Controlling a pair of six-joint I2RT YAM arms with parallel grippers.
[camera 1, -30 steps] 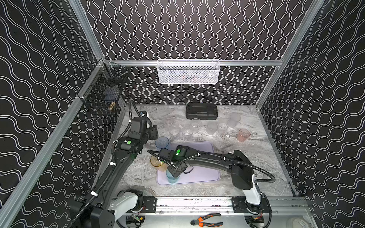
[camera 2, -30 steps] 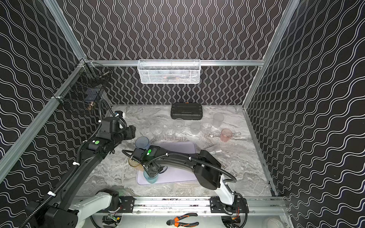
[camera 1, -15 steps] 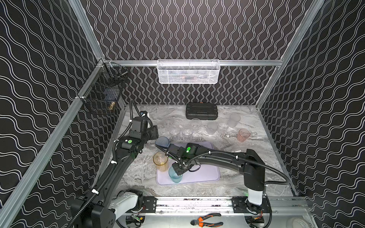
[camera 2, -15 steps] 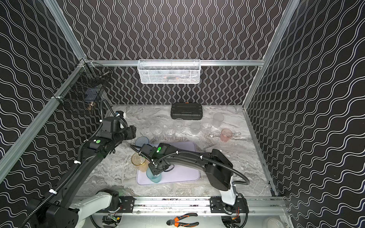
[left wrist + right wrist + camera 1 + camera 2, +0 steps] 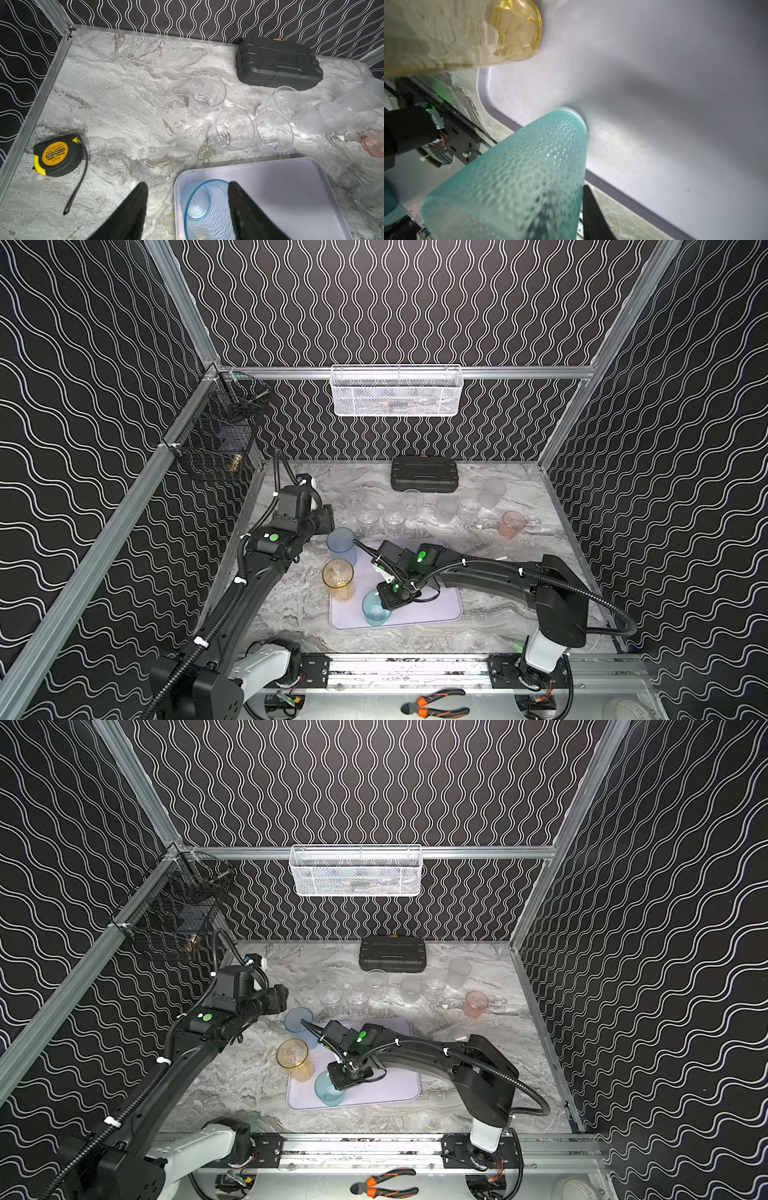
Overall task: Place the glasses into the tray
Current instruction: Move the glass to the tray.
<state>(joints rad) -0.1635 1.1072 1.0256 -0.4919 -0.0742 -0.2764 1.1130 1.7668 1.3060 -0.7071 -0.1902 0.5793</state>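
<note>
A: Left hand [image 5: 187,185], what's it doing?
B: Spread open, nothing held, over the blue glass [image 5: 205,212] in the tray's [image 5: 291,197] corner.
A: Right hand [image 5: 385,602]?
B: Close beside the teal glass [image 5: 376,610] standing upright in the tray; grip or not, can't tell. Clear glasses [image 5: 232,128] stand on the counter [image 5: 124,104].

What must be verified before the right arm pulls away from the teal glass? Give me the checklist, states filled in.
1. Teal glass upright on the tray: ok.
2. Right gripper free of the teal glass: cannot tell.
3. Amber glass wholly inside the tray rim: cannot tell.
4. Blue glass inside the tray: ok.
5. Left gripper open, not gripping the blue glass: ok.
6. All glasses in the tray: not ok; pink glass and clear glasses stand on the table.
</note>
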